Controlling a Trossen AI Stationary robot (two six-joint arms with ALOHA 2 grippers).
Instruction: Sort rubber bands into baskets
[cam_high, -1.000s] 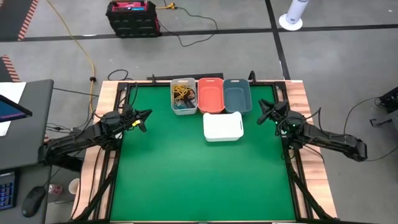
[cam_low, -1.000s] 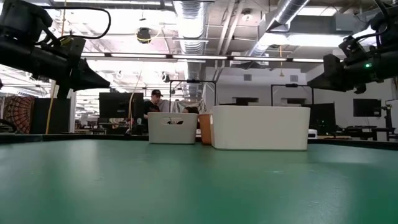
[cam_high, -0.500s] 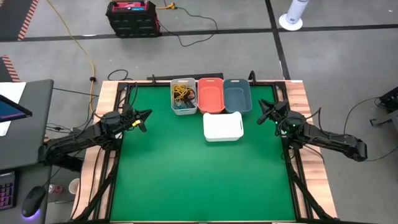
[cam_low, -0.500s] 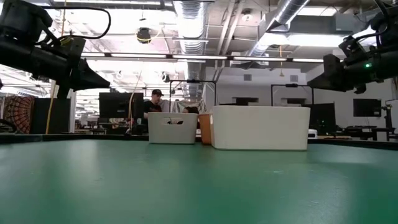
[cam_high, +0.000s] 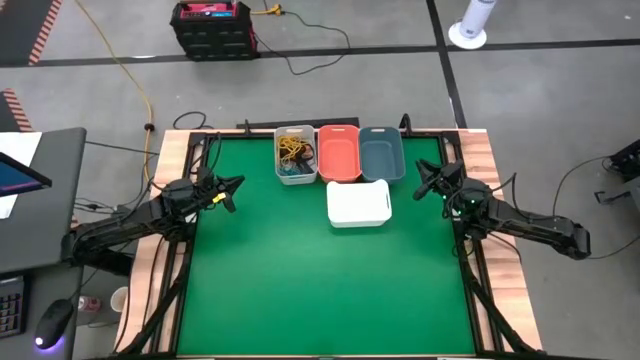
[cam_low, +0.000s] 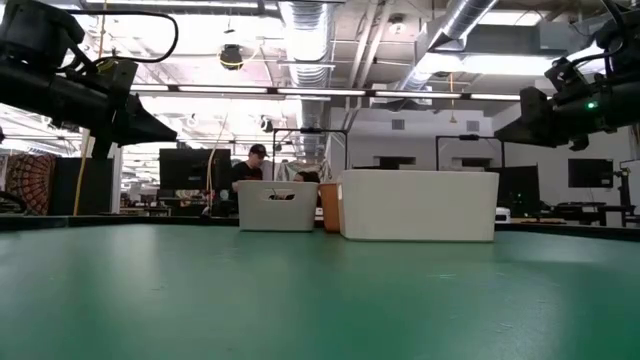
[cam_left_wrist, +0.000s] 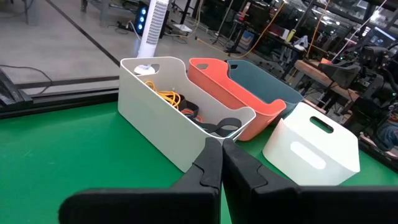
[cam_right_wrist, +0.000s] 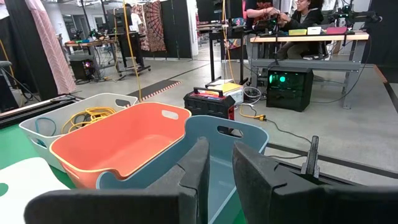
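Three baskets stand in a row at the table's far edge: light grey (cam_high: 280, 168), coral-orange (cam_high: 338, 152) and dark slate-blue (cam_high: 381, 152). A white basket (cam_high: 358, 203) stands just in front of them and seems to be bottom up (cam_left_wrist: 314, 152). The rubber bands (cam_high: 292, 152), yellow-orange, black and teal, lie tangled inside the grey basket (cam_left_wrist: 177, 102). My left gripper (cam_high: 232, 188) hovers shut and empty at the table's left side, pointing toward the baskets. My right gripper (cam_high: 422, 186) hovers at the right side, slightly open and empty, near the blue basket (cam_right_wrist: 224, 155).
The green table top (cam_high: 320, 280) stretches in front of the baskets. Wooden rails (cam_high: 490, 170) run along both sides of the table. A person (cam_low: 250, 165) shows in the room far behind the table.
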